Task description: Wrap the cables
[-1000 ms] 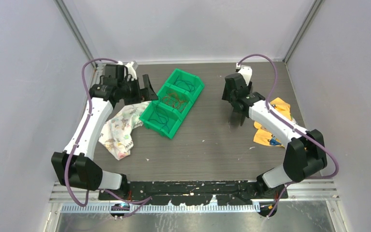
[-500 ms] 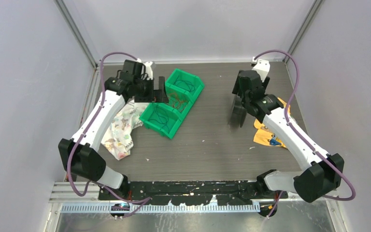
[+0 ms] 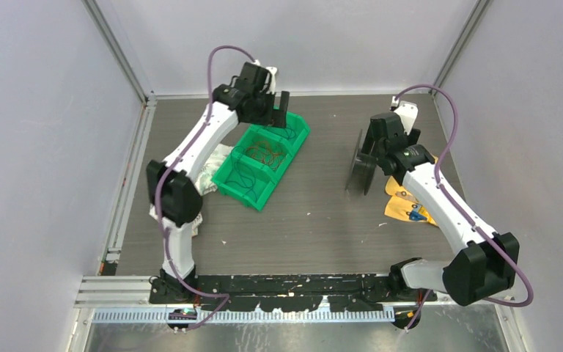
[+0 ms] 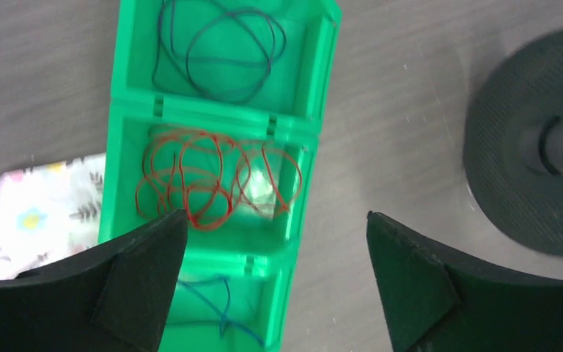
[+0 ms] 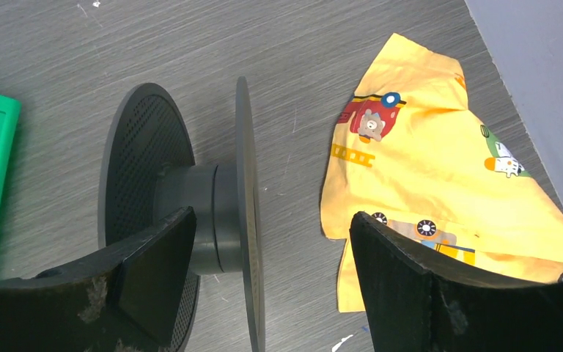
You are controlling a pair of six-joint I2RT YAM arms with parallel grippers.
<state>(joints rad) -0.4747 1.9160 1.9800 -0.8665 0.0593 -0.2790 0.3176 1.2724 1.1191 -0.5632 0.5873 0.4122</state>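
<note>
Three cables (image 4: pixel 212 183) lie coiled, one per compartment, in one three-compartment green bin (image 4: pixel 113 147), with the left gripper (image 4: pixel 273 220) over it and the right gripper (image 5: pixel 273 214) over one black spool (image 5: pixel 143 147), both spread apart and empty.

Bin (image 3: pixel 239 195) sits diagonally, left of table (image 3: pixel 315 220) centre, with cables (image 4: pixel 212 180) in each of its three compartments. One cloth (image 4: pixel 37 209) lies just left of it. Spool (image 3: pixel 357 174) stands on its flange rims right of centre, second cloth (image 5: pixel 425 169) just beyond.
</note>
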